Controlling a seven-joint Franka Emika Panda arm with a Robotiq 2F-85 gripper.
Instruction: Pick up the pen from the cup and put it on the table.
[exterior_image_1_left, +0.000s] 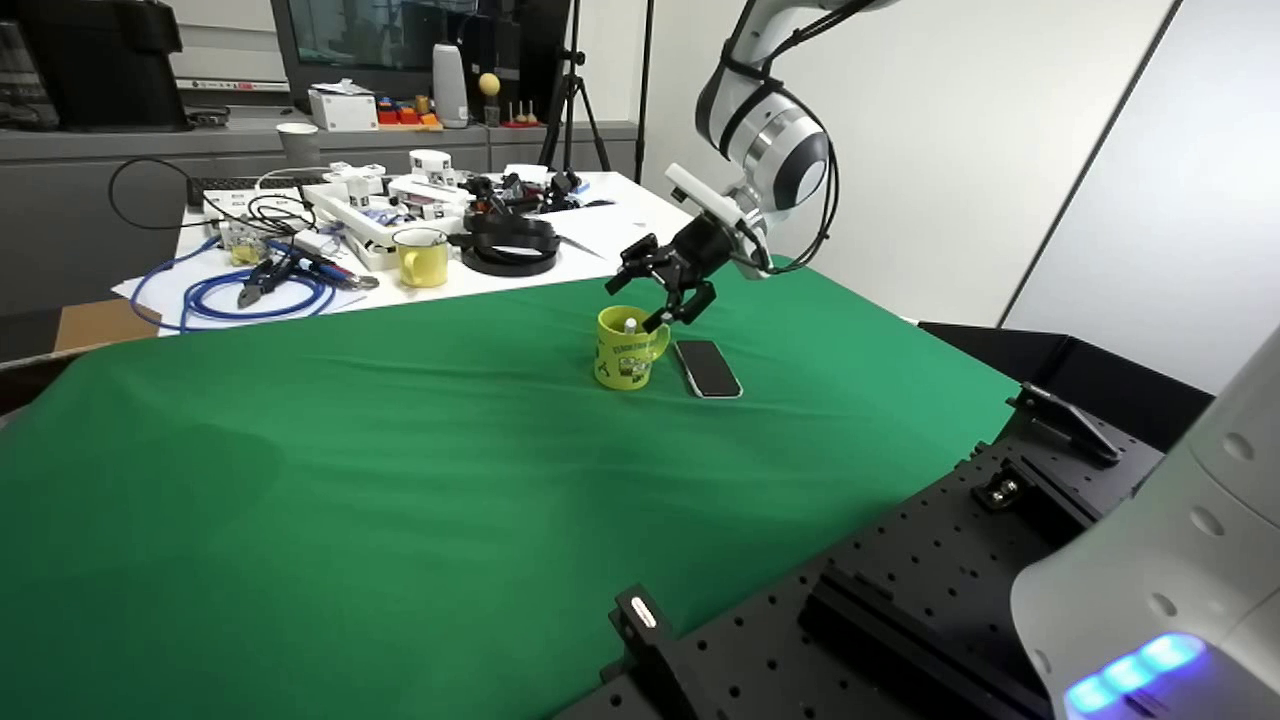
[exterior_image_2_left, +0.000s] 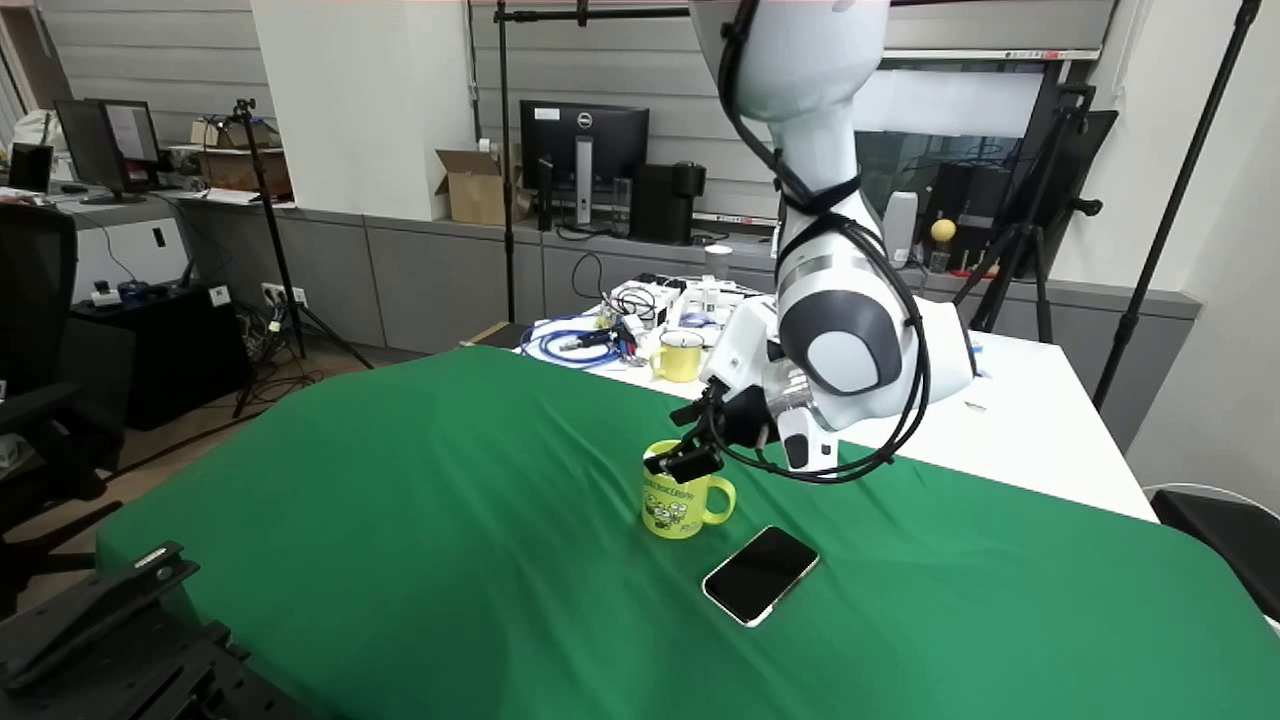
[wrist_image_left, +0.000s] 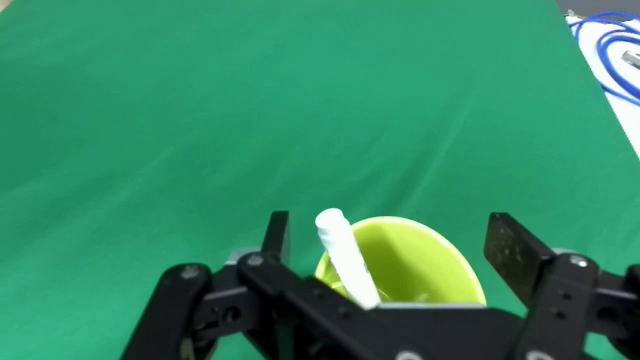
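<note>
We're pre-grasp, looks like: gripper (wrist_image_left: 390, 237) empty, fingers (wrist_image_left: 516, 255) wide apart, pen (wrist_image_left: 348, 257) leaning to eleven o'clock in the cup (wrist_image_left: 412, 257) (wrist view). Next we'd nudge toward nine and pinch.

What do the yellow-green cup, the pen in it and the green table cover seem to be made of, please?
Cup: probably glazed ceramic, smooth with a faint sheen inside; plastic is possible.
Pen: likely plastic, its visible part smooth and white.
Green table cover: matte cloth, showing soft folds.
</note>
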